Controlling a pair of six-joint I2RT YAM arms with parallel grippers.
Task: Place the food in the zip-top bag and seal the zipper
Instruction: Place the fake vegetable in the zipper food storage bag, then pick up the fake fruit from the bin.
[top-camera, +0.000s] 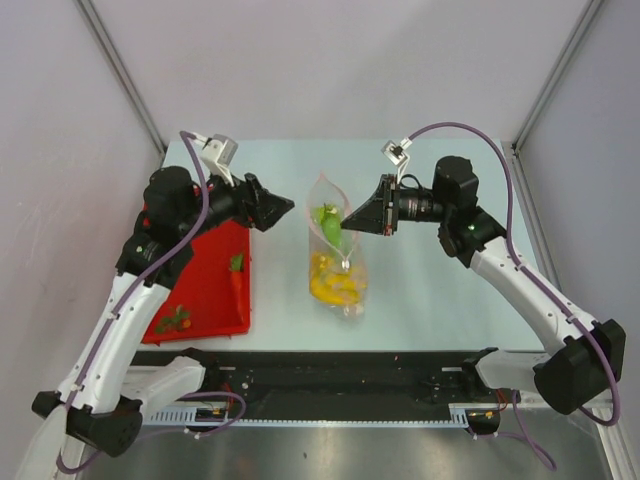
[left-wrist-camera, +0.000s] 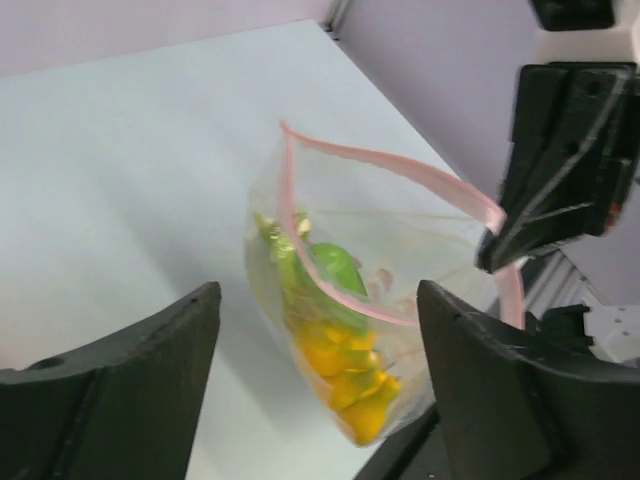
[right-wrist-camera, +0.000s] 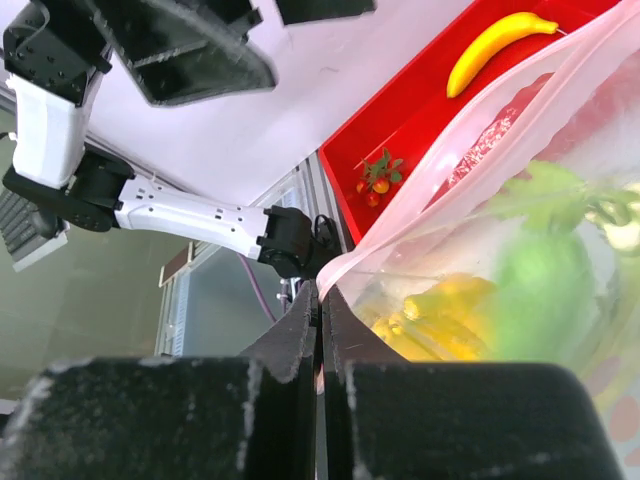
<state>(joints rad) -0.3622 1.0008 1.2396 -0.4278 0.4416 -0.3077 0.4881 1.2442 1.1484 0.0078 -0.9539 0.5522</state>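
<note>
The clear zip-top bag (top-camera: 336, 262) stands in the middle of the table with its mouth open. Inside it lie yellow bananas (left-wrist-camera: 352, 375) and a green vegetable (left-wrist-camera: 335, 268). My right gripper (top-camera: 346, 226) is shut on the pinkish zipper (right-wrist-camera: 440, 165) at one end of the mouth and holds that edge up. My left gripper (top-camera: 288, 207) hangs open just left of the bag and touches nothing. In the red tray (top-camera: 205, 275) lie a carrot (top-camera: 236, 276), cherry tomatoes (top-camera: 175, 320) and one more banana (right-wrist-camera: 495, 45).
The tray sits on the left of the white table (top-camera: 450, 290), partly under my left arm. A black rail (top-camera: 350, 385) runs along the near edge. Grey walls close in the back and both sides.
</note>
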